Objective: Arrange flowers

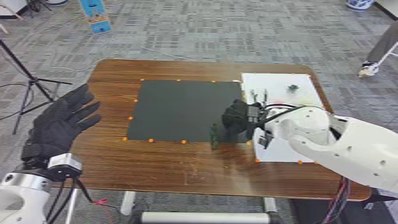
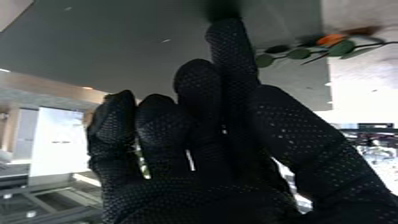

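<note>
The right hand's [image 1: 234,118] fingers [image 2: 197,82] reach over the right part of the black mat [image 1: 173,107], mostly curled and loosely together, pinching nothing I can make out. Just beside them, the leafy sprig [image 1: 213,136] lies across the mat's near edge. Its long axis runs near to far, one end on the mat, the other pointing toward the tabletop's [image 1: 160,172] near side; which end is the tip I can't tell. Right of the mat, the white sheet [image 1: 277,81] carries more greenery [image 1: 293,88]. Left of the mat, the left hand [image 1: 62,120] waits with fingers spread. The step looks like placing the sprig; next, either a nudge straight or a clean lift away.
</note>
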`<state>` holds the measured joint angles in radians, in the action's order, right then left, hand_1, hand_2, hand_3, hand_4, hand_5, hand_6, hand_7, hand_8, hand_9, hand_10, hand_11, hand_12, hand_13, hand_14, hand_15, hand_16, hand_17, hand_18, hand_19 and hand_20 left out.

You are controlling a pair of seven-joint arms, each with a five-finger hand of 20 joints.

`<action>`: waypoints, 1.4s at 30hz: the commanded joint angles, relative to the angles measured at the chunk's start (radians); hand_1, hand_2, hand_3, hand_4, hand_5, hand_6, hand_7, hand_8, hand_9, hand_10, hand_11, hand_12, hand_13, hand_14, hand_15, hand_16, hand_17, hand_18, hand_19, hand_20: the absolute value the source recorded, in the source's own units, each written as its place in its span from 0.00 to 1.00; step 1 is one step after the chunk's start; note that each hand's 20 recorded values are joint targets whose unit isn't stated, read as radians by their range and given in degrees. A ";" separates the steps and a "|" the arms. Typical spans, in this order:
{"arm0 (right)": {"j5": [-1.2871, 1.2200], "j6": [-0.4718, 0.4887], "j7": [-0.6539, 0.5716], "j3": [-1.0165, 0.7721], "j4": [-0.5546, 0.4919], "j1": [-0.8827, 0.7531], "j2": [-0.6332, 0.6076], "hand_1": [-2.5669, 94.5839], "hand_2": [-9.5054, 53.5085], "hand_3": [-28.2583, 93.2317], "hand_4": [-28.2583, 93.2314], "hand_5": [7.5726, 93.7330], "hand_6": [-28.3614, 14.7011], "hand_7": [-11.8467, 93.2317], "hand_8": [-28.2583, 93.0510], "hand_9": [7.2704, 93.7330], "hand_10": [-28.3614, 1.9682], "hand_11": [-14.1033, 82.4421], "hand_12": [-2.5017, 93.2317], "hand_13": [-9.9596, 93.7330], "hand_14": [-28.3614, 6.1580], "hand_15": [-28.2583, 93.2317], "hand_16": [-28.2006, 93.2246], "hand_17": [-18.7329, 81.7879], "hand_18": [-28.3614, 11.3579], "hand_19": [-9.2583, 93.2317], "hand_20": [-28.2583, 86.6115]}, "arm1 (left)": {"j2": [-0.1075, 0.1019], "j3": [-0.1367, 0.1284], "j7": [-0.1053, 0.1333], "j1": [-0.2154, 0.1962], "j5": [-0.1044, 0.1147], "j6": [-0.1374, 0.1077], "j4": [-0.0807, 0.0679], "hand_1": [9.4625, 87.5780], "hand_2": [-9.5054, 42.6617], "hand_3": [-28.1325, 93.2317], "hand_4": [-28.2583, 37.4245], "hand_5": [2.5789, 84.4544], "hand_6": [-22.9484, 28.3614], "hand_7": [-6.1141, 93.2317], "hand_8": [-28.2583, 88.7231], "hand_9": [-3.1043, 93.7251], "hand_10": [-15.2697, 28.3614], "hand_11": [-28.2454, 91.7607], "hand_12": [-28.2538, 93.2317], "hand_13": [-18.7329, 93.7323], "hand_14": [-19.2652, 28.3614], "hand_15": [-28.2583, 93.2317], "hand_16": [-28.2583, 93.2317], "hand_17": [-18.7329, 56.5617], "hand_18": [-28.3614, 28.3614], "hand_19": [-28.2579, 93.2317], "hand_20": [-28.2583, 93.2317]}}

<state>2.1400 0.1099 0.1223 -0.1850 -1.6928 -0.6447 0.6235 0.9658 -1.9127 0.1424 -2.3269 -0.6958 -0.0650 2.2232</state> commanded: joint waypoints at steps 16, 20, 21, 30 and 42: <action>0.011 0.012 0.024 -0.092 -0.022 -0.097 0.084 0.20 0.49 1.00 0.32 0.77 0.70 0.31 0.12 0.65 0.55 0.61 0.79 0.60 0.34 0.90 0.71 0.39 0.14 0.85 0.77 | 0.006 -0.001 -0.004 -0.006 0.007 -0.001 0.003 0.17 0.06 0.81 0.00 0.32 0.48 0.24 0.16 0.30 0.59 0.37 0.36 0.37 0.68 0.43 0.25 0.12 0.88 0.59 0.30; 0.010 0.015 0.021 -0.108 -0.017 -0.099 0.123 0.21 0.48 1.00 0.32 0.77 0.70 0.31 0.12 0.65 0.55 0.61 0.79 0.60 0.34 0.90 0.71 0.39 0.13 0.85 0.77 | 0.002 0.005 -0.008 0.008 0.007 0.001 -0.002 0.17 0.06 0.81 0.00 0.32 0.48 0.24 0.16 0.30 0.59 0.37 0.36 0.37 0.68 0.43 0.25 0.11 0.88 0.59 0.30; 0.009 0.016 0.021 -0.108 -0.014 -0.096 0.135 0.21 0.48 1.00 0.32 0.77 0.70 0.31 0.12 0.65 0.55 0.61 0.79 0.60 0.34 0.90 0.71 0.39 0.14 0.85 0.77 | 0.002 0.005 -0.008 0.010 0.007 0.000 -0.003 0.17 0.06 0.81 0.00 0.32 0.48 0.24 0.16 0.30 0.59 0.37 0.36 0.37 0.68 0.43 0.25 0.11 0.88 0.59 0.30; 0.011 -0.050 -0.003 -0.078 0.051 -0.033 0.317 0.20 0.49 1.00 0.32 0.78 0.70 0.31 0.12 0.65 0.55 0.62 0.79 0.60 0.34 0.90 0.71 0.39 0.13 0.86 0.77 | -0.001 0.009 -0.007 0.009 0.008 -0.007 -0.003 0.17 0.06 0.81 0.00 0.32 0.48 0.24 0.16 0.30 0.59 0.37 0.36 0.37 0.68 0.43 0.25 0.12 0.88 0.59 0.30; -0.033 -0.324 -0.018 -0.239 -0.038 -0.096 0.329 0.21 0.42 1.00 0.28 0.67 0.66 0.30 0.12 0.58 0.54 0.60 0.77 0.55 0.34 0.90 0.68 0.36 0.16 0.82 0.76 | -0.005 0.040 -0.001 0.024 0.009 -0.009 -0.012 0.17 0.07 0.81 0.00 0.32 0.48 0.24 0.16 0.30 0.60 0.37 0.36 0.37 0.68 0.43 0.25 0.12 0.88 0.59 0.30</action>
<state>2.1302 -0.1400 0.0395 -0.1797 -1.5305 -0.6131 1.0235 0.9617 -1.8889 0.1417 -2.3095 -0.6929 -0.0701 2.2160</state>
